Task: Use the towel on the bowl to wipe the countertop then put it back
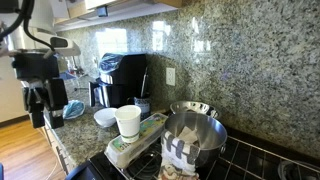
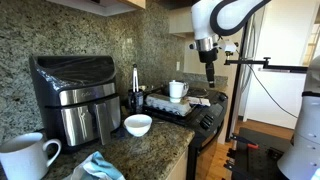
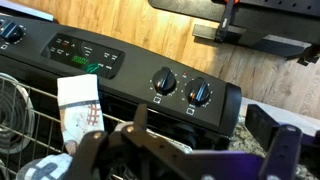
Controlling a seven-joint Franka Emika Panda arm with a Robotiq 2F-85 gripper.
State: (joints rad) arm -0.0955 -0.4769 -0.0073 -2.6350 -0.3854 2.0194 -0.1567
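A white and grey patterned towel [image 1: 183, 152] hangs over the rim of a steel bowl [image 1: 200, 130] on the stove. In the wrist view the towel [image 3: 78, 108] lies on the stove grate beside the bowl's rim [image 3: 8, 105]. My gripper [image 1: 38, 108] hangs in the air off the front of the stove, away from the bowl and above the floor side. It also shows in an exterior view [image 2: 209, 74]. In the wrist view the gripper [image 3: 212, 140] is open and empty, above the stove's control panel.
A black air fryer [image 2: 75, 95], a white bowl [image 2: 138, 124], a white mug [image 2: 25, 155] and a blue cloth [image 2: 100, 167] stand on the granite countertop [image 2: 150, 148]. A white cup [image 1: 128, 121] sits on an egg carton on the stove. Stove knobs [image 3: 163, 83] face the wooden floor.
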